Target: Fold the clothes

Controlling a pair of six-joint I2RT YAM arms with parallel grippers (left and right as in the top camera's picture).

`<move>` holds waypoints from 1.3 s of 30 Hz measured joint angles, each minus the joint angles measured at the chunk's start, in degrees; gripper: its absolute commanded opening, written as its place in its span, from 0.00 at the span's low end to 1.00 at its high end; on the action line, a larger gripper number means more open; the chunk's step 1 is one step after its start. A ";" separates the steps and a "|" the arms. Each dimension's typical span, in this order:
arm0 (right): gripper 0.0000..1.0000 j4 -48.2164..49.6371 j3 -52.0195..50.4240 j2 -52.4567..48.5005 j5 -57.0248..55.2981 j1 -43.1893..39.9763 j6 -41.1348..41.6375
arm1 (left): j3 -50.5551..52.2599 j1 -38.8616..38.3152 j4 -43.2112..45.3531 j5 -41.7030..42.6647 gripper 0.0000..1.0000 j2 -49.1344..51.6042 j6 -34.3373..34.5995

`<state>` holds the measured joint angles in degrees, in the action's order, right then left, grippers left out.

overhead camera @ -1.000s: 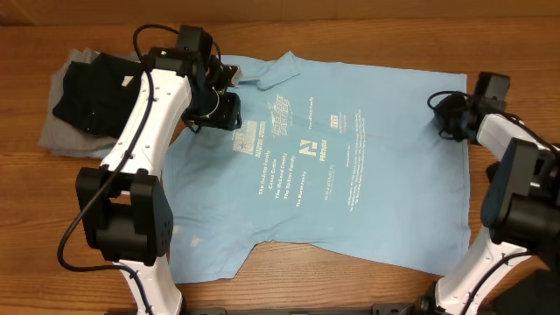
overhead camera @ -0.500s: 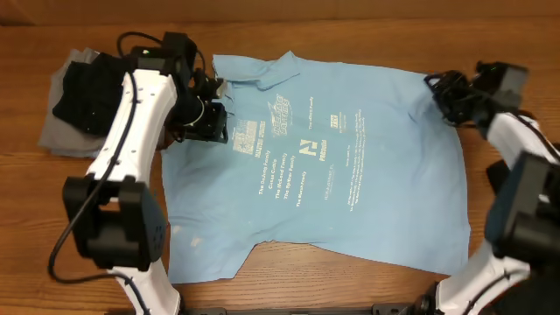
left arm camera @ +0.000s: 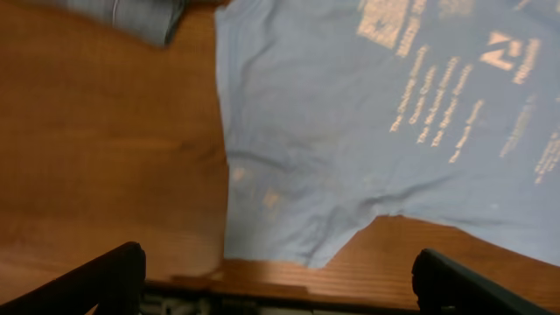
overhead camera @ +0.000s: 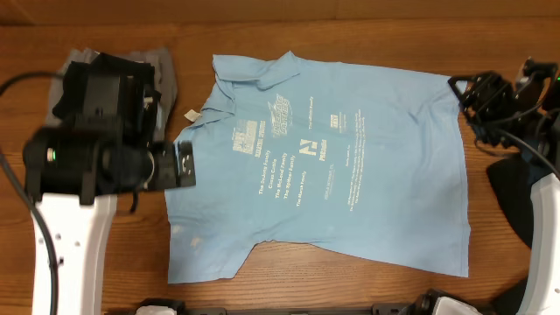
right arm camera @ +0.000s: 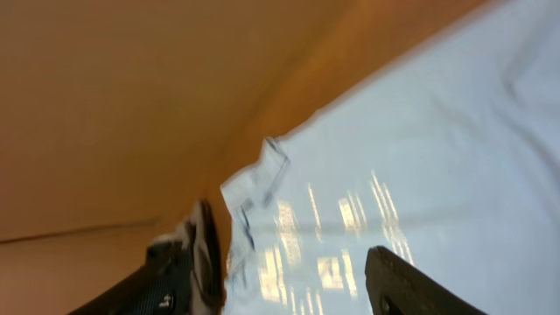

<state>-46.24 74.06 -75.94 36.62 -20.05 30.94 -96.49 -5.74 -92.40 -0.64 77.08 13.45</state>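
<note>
A light sky-blue short-sleeved collared shirt (overhead camera: pixel 350 175) with pale printed lettering is lying spread flat across the middle of the brown wooden table (overhead camera: pixel 350 35), its collar pointing toward the far left corner. The left gripper (overhead camera: pixel 182 166) is hovering toward the table's left edge, just beside the shirt, its black fingers (left arm camera: pixel 114 276) spread wide and empty. The right gripper (overhead camera: pixel 468 92) is hanging near the far right corner, by the shirt's hem, fingers (right arm camera: pixel 394 280) parted and grasping nothing. A grey garment (overhead camera: pixel 164 68) is sitting at the far left, partly hidden under the left arm.
</note>
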 measured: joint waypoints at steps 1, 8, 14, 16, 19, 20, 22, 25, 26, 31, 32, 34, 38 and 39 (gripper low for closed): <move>0.71 -2.78 -0.22 0.07 -0.11 0.02 -0.35 | 4.50 0.00 0.07 -1.22 1.00 -2.84 2.27; 0.83 -18.97 -0.42 -0.09 -10.93 0.11 -4.46 | 29.09 0.00 13.05 0.13 1.00 -4.70 7.54; 0.85 -23.89 -0.42 -0.13 -16.33 0.11 -6.01 | 40.98 0.17 21.66 2.84 1.00 -3.54 10.51; 0.85 -24.50 -0.42 -0.15 -17.00 0.11 -6.23 | 42.62 0.81 23.15 3.48 1.00 -3.56 10.93; 0.86 -24.96 -0.46 -0.20 -17.92 0.11 -6.56 | 44.54 2.29 25.49 3.85 1.00 -3.56 11.65; 0.87 -24.94 -0.55 -0.20 -18.16 0.11 -6.62 | 45.27 2.56 26.69 4.09 1.00 -3.56 11.74; 0.88 -25.03 -0.81 -0.20 -18.73 0.11 -6.67 | 46.93 2.86 28.89 4.98 1.00 -3.56 11.91; 0.88 -25.40 -3.04 -0.33 -19.61 0.11 -6.88 | 51.84 2.86 34.53 7.37 1.00 -3.54 12.15; 0.88 -25.38 -3.37 -0.39 -19.63 0.13 -6.93 | 52.28 2.86 34.73 7.52 1.00 -3.50 12.17; 0.88 -25.40 -5.25 -0.70 -20.15 0.11 -6.99 | 54.99 2.86 32.87 10.10 1.00 -0.37 12.79; 0.88 -25.38 -5.25 -0.68 -20.17 0.11 -6.99 | 54.99 2.86 31.85 10.60 1.00 0.20 12.76; 0.88 -25.29 -5.25 -0.70 -20.20 0.13 -6.99 | 55.01 2.86 30.86 11.17 1.00 0.66 12.74; 0.88 -25.00 -5.25 -0.70 -20.37 0.11 -6.97 | 55.01 2.86 32.57 11.30 0.94 0.85 12.74; 0.88 -24.83 -5.25 -0.70 -20.37 0.11 -6.97 | 55.01 2.84 33.22 11.32 0.93 0.90 12.81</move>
<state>-71.07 68.82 -76.64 16.25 -19.94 23.97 -41.47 -2.90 -59.18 10.68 77.97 26.26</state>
